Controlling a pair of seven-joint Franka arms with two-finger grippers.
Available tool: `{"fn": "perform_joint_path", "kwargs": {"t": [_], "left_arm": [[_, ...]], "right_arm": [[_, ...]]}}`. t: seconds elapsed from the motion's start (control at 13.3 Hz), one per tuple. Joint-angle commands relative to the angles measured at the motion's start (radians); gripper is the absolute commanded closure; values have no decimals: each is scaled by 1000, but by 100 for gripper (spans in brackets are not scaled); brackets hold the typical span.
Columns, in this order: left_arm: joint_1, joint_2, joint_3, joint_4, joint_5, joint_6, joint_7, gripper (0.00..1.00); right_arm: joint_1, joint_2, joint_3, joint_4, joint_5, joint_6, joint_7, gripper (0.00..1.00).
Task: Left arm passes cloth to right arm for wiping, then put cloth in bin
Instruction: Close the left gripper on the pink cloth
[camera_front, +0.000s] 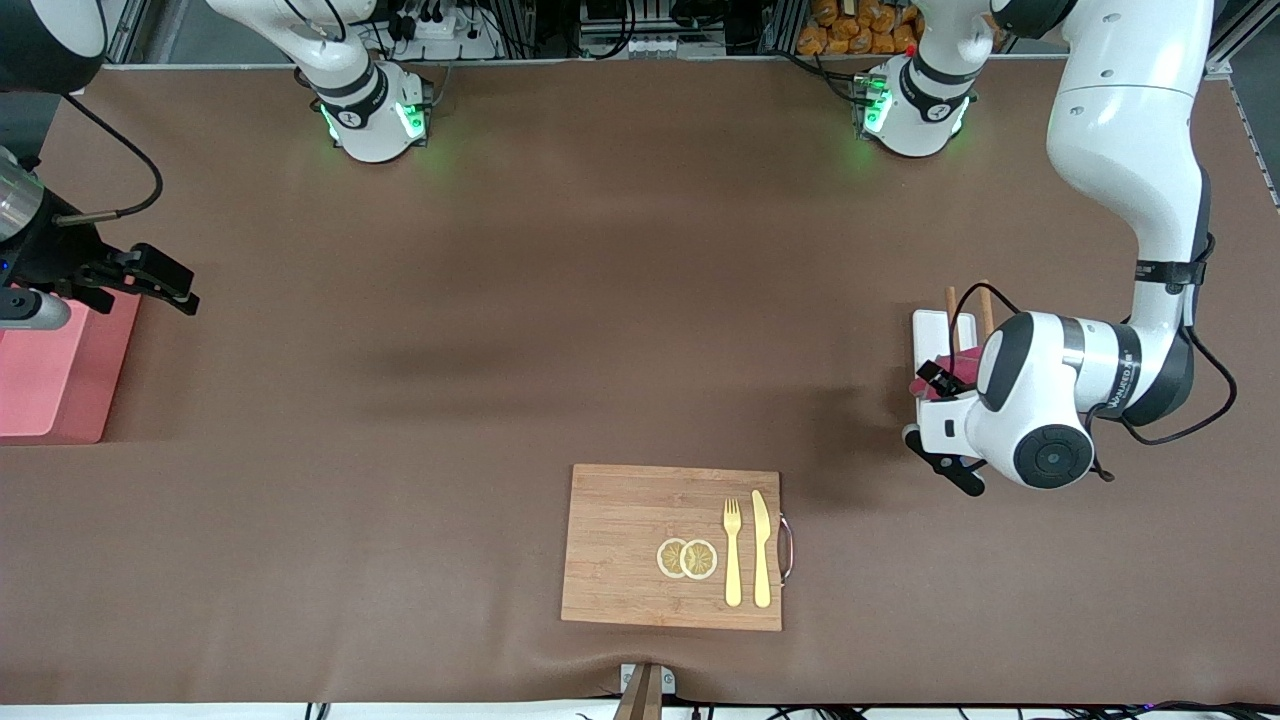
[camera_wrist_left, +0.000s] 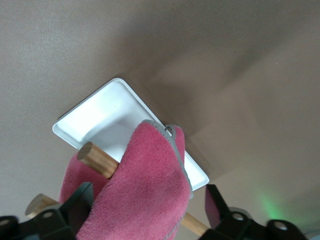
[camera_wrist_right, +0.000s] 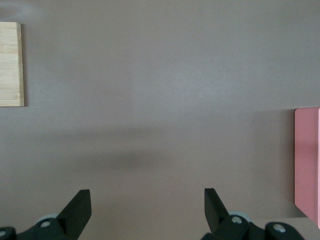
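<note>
Magenta cloth (camera_wrist_left: 145, 185) draped over tray (camera_wrist_left: 107, 117) — pink bin (camera_front: 55, 375) apart.

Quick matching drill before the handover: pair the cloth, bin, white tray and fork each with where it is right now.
Things:
1. cloth
2. bin
3. tray
4. fork

Places:
A. on the wooden board
B. at the right arm's end of the table
C. under the cloth, on the table
D. draped on wooden rods, between the left end effector's open fingers

Pairs: 1-D, 2-B, 3-C, 4-A
</note>
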Motion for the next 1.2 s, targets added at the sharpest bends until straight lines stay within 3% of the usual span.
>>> {"fn": "perform_joint_path", "kwargs": {"t": [0.0,0.08,0.6,0.83,1.13], "left_arm": [[2,-9,-3,-11,20,-14,-16,28],[1,-10,-3,-11,20,-27,-18,38],[4,-16,-3,-6,20,-32,-56,74],[4,-33,-3,-1,20,-35,-55,100],[12,-62,-3,6,19,-54,-58,100]], "right_arm": [[5,4,-1,6,1,-12,14,0],[5,7,-1,6,1,-12,13,0],[6,10,-1,6,1,-10,14,0],[5,10,-1,6,1,-12,14,0],[5,10,-1,6,1,-10,14,0]]}}
